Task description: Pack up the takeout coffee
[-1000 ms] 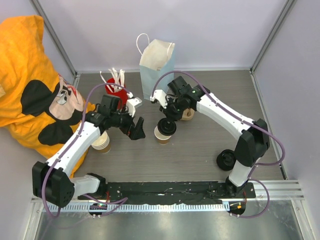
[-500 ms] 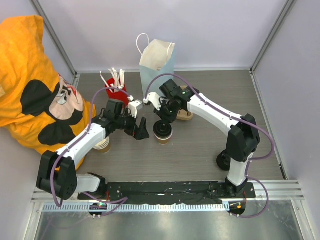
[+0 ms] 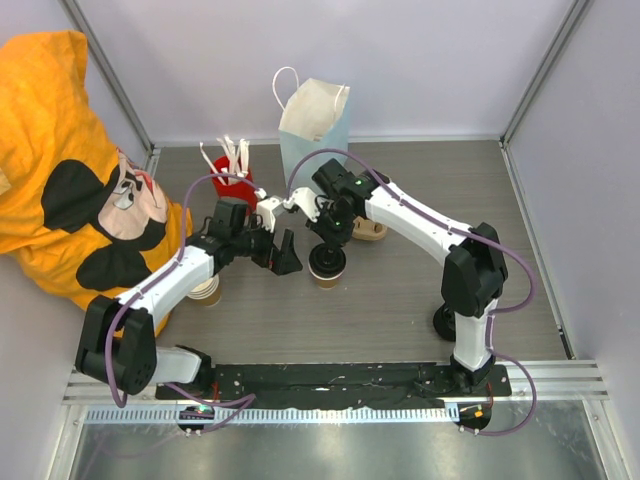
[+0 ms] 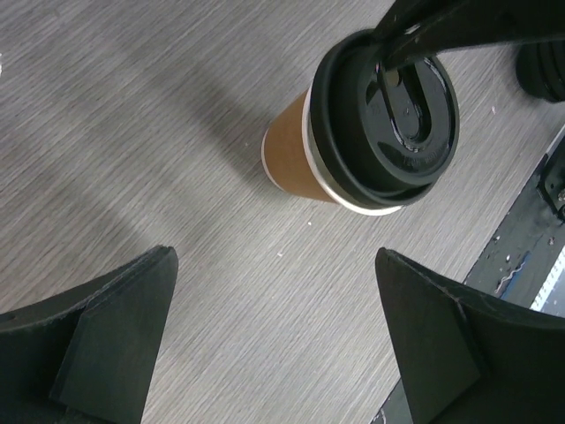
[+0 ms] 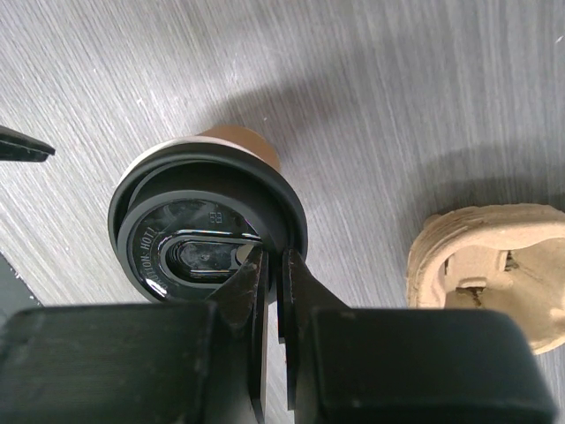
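Observation:
The takeout coffee [image 3: 327,262], a tan-brown cup with a black lid, stands upright mid-table; it also shows in the left wrist view [image 4: 384,115] and the right wrist view [image 5: 194,230]. My right gripper [image 3: 327,238] comes down on it from above. In the right wrist view that gripper [image 5: 274,261] is shut, with the raised rim of the lid pinched between its fingertips. My left gripper [image 3: 283,255] hovers just left of the cup, and its open fingers [image 4: 275,256] hold nothing, only bare table between them. The pale blue paper bag [image 3: 312,130] stands open behind.
A red cup [image 3: 232,182] with white sticks stands at the back left. A stack of paper cups [image 3: 205,290] sits under my left arm. A cardboard cup carrier [image 3: 372,230] [image 5: 485,265] lies right of the coffee. Loose black lids [image 3: 452,320] lie at the right. An orange cloth [image 3: 60,170] covers the left side.
My right arm has swung its elbow leftward while its gripper stayed on the lid. The left gripper has edged closer to the cup. The cup has not moved.

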